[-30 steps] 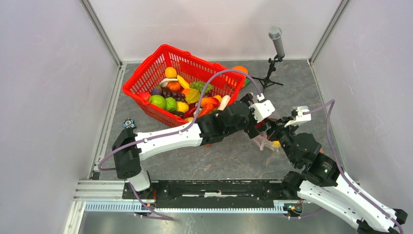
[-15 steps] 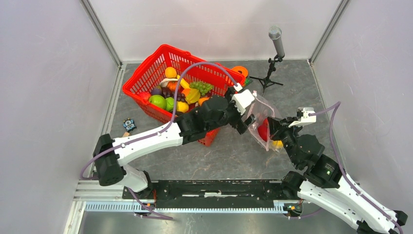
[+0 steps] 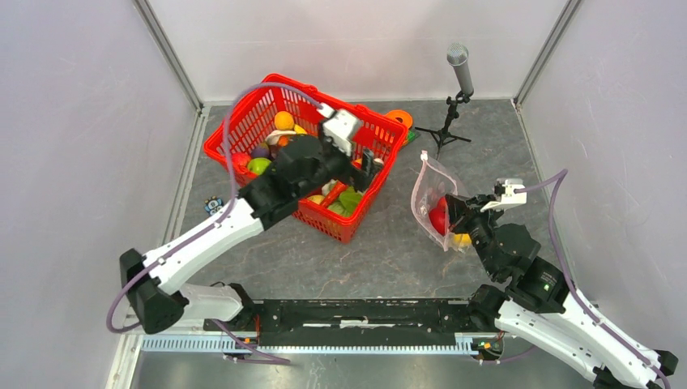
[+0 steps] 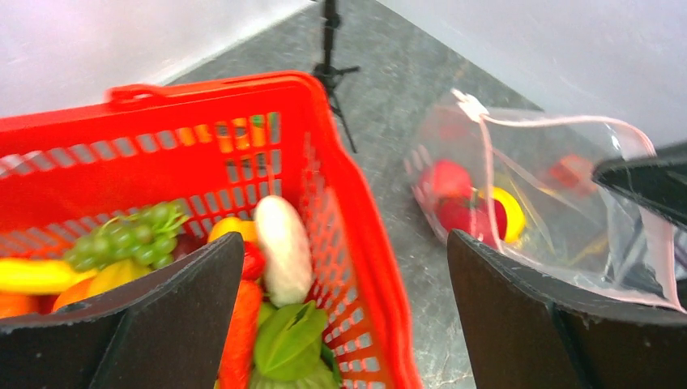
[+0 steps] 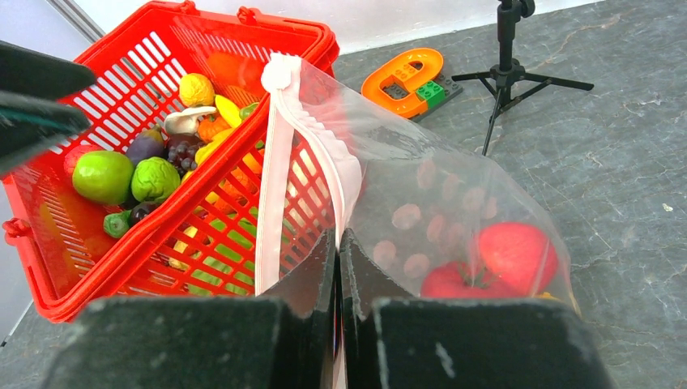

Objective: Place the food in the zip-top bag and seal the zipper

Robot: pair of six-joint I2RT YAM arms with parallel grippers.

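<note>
My left gripper (image 3: 366,166) is hovering over the right end of the red mesh basket (image 3: 240,123), jaws spread wide and holding nothing. Most of the food is sitting in that basket: green grapes (image 4: 121,235), a white vegetable (image 4: 282,247), and limes (image 5: 103,175) further left. The basket is resting on the grey counter (image 3: 381,259). Right of it, and apart from it, the zip-top bag (image 3: 427,188) is standing up off the counter. Its pink zipper (image 5: 279,162) is gaping open. Red fruit (image 5: 518,251) and a yellow piece (image 4: 506,212) are lying inside the bag at the bottom. My right gripper (image 3: 455,212) is pinching the bag's edge just below the zipper, fingers closed tight on the plastic. A microphone stand (image 3: 460,73) is standing at the back right.
</note>
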